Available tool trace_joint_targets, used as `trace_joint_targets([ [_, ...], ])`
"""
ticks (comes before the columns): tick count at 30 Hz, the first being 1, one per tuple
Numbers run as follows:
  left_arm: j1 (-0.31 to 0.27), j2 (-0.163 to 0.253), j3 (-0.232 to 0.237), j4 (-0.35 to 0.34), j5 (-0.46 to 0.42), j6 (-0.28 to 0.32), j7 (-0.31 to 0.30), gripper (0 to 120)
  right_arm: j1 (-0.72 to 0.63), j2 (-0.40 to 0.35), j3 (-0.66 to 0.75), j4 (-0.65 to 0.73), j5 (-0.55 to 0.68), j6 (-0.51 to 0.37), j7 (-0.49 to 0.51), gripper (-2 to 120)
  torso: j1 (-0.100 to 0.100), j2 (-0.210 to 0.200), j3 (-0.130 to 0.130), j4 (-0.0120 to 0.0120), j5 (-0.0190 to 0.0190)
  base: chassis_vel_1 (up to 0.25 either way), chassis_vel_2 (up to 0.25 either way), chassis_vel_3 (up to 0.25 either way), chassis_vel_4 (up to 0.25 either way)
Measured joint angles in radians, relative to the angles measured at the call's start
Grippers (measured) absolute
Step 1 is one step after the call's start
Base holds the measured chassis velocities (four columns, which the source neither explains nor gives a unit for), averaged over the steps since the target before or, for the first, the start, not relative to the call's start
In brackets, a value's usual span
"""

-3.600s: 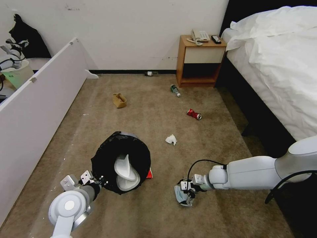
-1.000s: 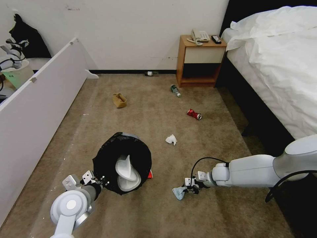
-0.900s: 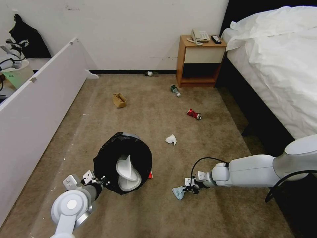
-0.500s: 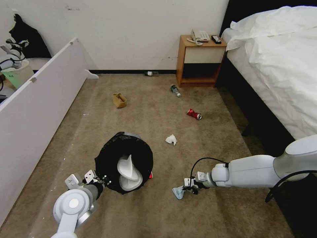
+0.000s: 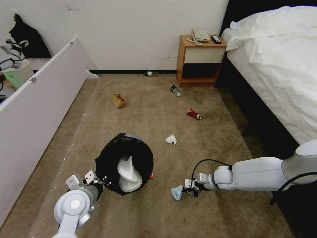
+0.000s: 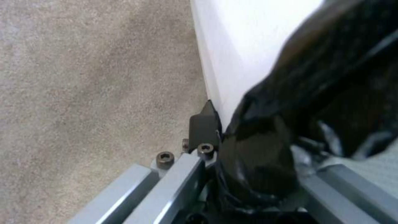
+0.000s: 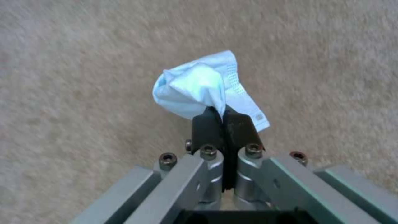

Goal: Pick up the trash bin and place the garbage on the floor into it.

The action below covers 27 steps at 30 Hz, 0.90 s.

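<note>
Trash bin (image 5: 112, 158), round, white plastic lined with a glossy black bag, tilts its mouth up toward the robot, white slippers (image 5: 128, 170) inside; the left gripper (image 5: 99, 181) clamps its near rim; the right gripper (image 5: 189, 190), fingers pinched together, holds a crumpled blue face mask (image 5: 176, 192) jutting beyond its fingertips above the short-pile carpet (image 5: 148, 109)

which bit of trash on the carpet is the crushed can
Start at the wooden nightstand beside the bed, then come toward the robot over the carpet. The can lies on its side there, the only bright red metal piece.
</note>
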Motion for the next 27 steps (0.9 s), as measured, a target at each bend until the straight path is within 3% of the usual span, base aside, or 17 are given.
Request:
trace_joint_targets([
  [12,0.000,0.008,0.014,0.001,0.043,0.000,0.019,0,0.014,0.056,0.028,0.090,-0.003,-0.002,0.030,0,0.000,0.000,0.000,-0.0001,0.0001,0.000,0.000,0.000,0.000],
  [17,-0.006,0.013,0.038,0.006,0.085,0.000,0.045,0,0.079,0.101,0.032,0.153,0.004,-0.002,0.038,0,0.000,0.000,0.000,0.0000,-0.0001,0.000,0.000,0.000,0.000],
  [27,-0.018,0.023,0.063,0.021,0.089,0.000,0.041,0,0.191,0.185,0.055,0.289,0.021,0.000,0.042,0,0.000,0.000,0.000,-0.0001,0.0000,0.000,0.000,0.000,0.000],
])
